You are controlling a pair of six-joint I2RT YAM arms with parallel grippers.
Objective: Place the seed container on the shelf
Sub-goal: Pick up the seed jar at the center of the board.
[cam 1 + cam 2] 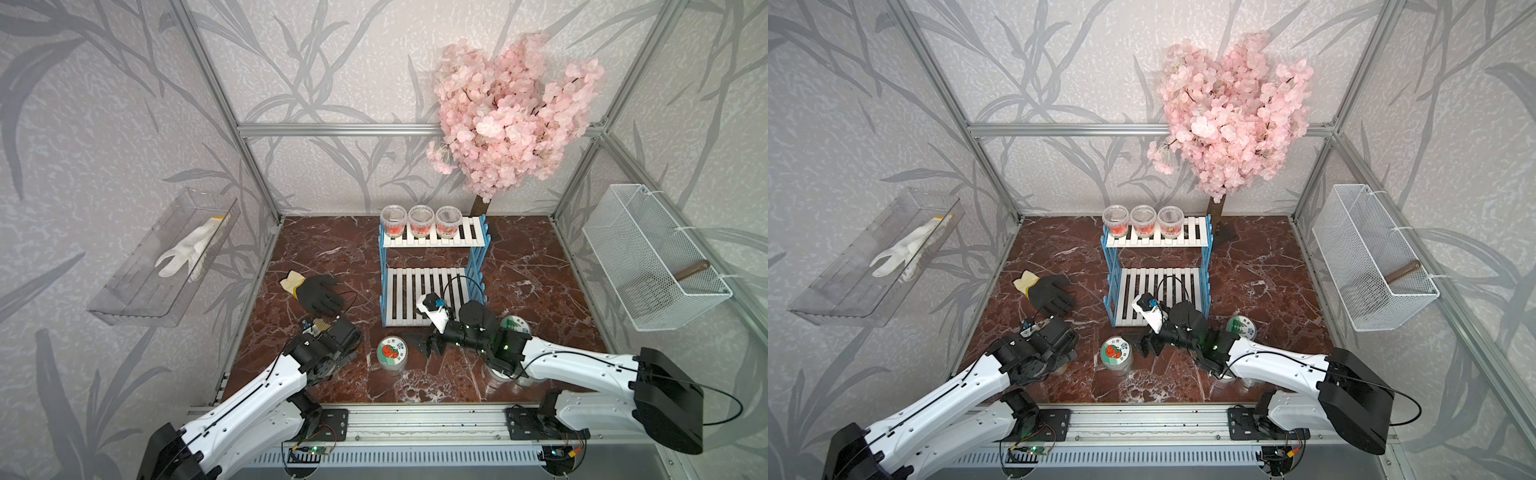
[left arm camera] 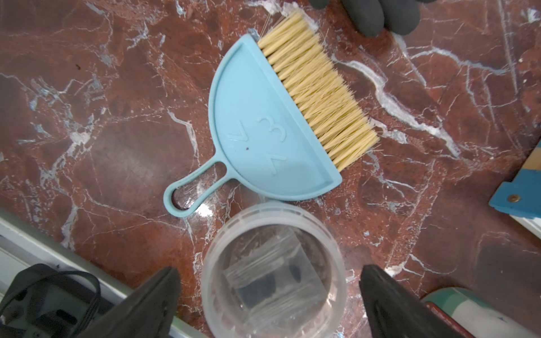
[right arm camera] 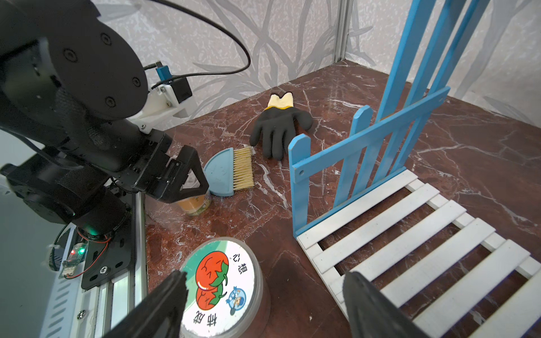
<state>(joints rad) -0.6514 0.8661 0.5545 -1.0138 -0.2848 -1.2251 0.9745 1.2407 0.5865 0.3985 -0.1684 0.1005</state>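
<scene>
1. The left gripper (image 2: 269, 270) hangs near the front left corner of the bench (image 1: 540, 291). Its jaws are spread wide on either side of a clear-lidded seed container (image 2: 292, 240), and neither finger visibly touches it.
2. The right gripper (image 3: 263, 278) is released and empty, low before the lower board of the shelf (image 1: 409, 291).
3. A tomato-lidded seed container (image 1: 392, 352) stands near the middle of the bench's front edge, just beside that gripper.
4. Three containers (image 1: 420, 221) sit on the shelf's top board.
5. A blue hand brush (image 2: 263, 131) lies just beside the clear-lidded one.
</scene>
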